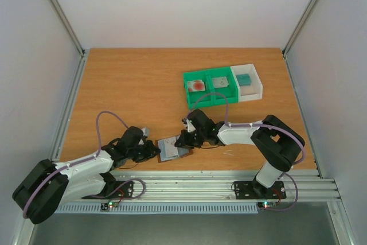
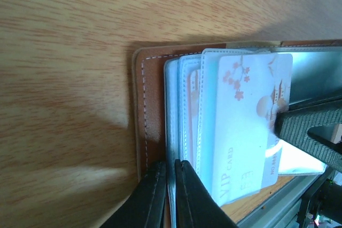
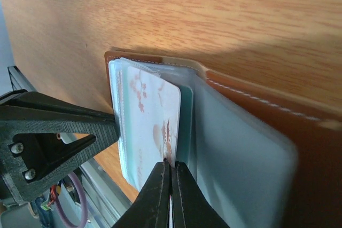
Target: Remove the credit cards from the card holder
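Note:
The brown card holder [image 1: 172,148] lies open near the table's front edge, its clear sleeves fanned out. My left gripper [image 1: 155,152] is shut on one clear sleeve at the holder's left side; in the left wrist view [image 2: 170,168] the sleeve edge sits between the jaws beside the brown cover [image 2: 152,94]. My right gripper [image 1: 183,140] is shut on the edge of a pale VIP card with pink blossoms [image 3: 152,113], which sticks partway out of a sleeve [image 2: 243,132]. A teal card edge [image 3: 186,126] shows behind it. The brown cover [image 3: 267,105] lies to the right.
A green two-compartment tray [image 1: 210,97] at the back holds a pale card with a red blot [image 1: 198,85] and a grey card [image 1: 220,81]. A white tray [image 1: 255,91] beside it holds a teal card [image 1: 245,78]. A metal rail runs along the front edge.

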Controlling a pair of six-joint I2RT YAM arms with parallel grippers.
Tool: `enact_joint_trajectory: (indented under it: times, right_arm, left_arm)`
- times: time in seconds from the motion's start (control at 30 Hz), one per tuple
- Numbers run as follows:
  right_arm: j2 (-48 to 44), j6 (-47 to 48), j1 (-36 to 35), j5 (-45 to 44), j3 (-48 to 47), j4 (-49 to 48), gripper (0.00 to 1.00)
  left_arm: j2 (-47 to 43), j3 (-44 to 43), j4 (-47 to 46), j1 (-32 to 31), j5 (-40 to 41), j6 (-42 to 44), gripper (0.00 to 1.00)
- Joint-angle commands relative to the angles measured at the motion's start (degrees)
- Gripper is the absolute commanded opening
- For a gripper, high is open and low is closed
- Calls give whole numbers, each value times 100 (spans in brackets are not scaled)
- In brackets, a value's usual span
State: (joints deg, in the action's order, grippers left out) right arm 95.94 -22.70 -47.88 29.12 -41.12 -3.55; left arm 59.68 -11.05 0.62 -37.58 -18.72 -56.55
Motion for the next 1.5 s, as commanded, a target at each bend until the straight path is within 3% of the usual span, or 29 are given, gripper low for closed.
enact_joint_trajectory:
  times: [0.0, 0.6, 0.83, 1.0, 1.23, 1.47]
  right_arm:
    - [-176, 210, 147, -266, 51, 437, 1]
    - [-952, 868, 452, -365, -107, 1499, 1]
    - [-1311, 875, 454, -293, -149, 1625, 1]
    - [-1552, 835, 449, -193, -211, 1672, 1]
    - [-1992, 463, 449, 82, -217, 1447, 1]
    - [-2582, -287, 447, 401, -66, 674, 1]
  left_arm:
    - [167, 16, 201, -12, 226, 74, 9]
    - [172, -99, 282, -11, 272, 26, 11]
    - [-254, -397, 596, -12, 61, -38, 27]
    - [-890, -609, 1048, -8, 9, -193, 49]
    - [-1816, -842, 1521, -12, 11, -266, 59]
    - [-2502, -661, 326, -8, -529, -700, 63]
